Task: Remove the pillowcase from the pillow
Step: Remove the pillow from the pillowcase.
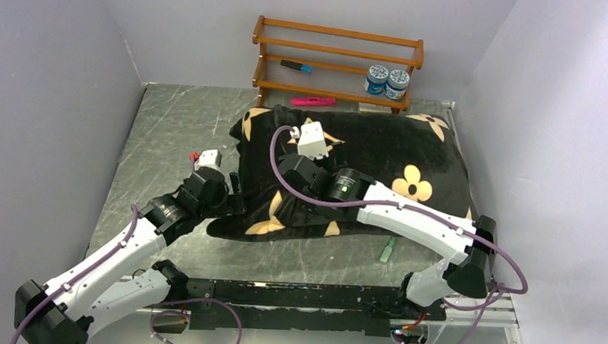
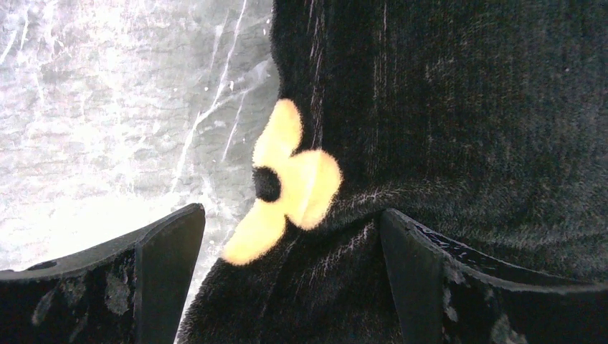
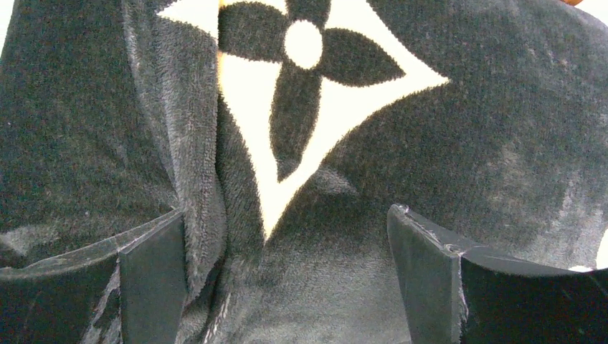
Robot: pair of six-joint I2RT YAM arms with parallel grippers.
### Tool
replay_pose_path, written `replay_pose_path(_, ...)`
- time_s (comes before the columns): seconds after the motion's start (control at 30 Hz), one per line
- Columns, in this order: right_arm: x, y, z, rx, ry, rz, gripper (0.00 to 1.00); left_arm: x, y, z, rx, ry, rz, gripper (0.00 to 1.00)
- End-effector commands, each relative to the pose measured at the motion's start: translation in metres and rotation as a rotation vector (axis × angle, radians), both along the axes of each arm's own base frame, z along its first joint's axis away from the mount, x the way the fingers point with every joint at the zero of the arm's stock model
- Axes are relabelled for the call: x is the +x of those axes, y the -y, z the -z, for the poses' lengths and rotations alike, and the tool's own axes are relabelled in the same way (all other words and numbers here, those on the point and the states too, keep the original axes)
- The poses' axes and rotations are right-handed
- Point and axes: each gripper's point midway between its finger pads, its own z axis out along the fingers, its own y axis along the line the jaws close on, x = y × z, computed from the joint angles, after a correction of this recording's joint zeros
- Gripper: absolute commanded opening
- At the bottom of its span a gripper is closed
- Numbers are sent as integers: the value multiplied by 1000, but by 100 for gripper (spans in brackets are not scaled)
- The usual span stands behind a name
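The black plush pillowcase (image 1: 381, 157) with cream flower motifs lies across the table's middle and right, plump and full. The pillow is hidden inside it. My left gripper (image 1: 232, 193) is at the cover's left edge. In the left wrist view it (image 2: 292, 236) stands open, its fingers (image 2: 168, 265) astride the black edge beside a cream flower (image 2: 290, 183). My right gripper (image 1: 306, 152) rests over the cover's upper left part. In the right wrist view it (image 3: 287, 244) is open above a fold of fabric (image 3: 201, 179) and a cream diamond motif (image 3: 301, 93).
A wooden rack (image 1: 335, 62) stands at the back with two jars (image 1: 387, 81) and a blue marker (image 1: 295, 65). A pink marker (image 1: 313, 101) lies before it. A small green object (image 1: 388, 249) sits near the front. Grey walls close in both sides.
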Motion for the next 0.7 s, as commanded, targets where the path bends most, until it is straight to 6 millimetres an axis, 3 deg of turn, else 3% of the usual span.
replay_pose_path(0.0, -4, 35, -19, -24, 49, 46, 98, 11, 11, -37, -61, 85, 26, 96)
replay_pose_path(0.3, 2, 44, -19, 77, 39, 33, 99, 23, 46, -89, -184, 175, 147, 96)
replay_pose_path(0.67, 4, 18, -1, 107, -12, -75, 99, 46, 91, -125, -320, 210, 229, 96)
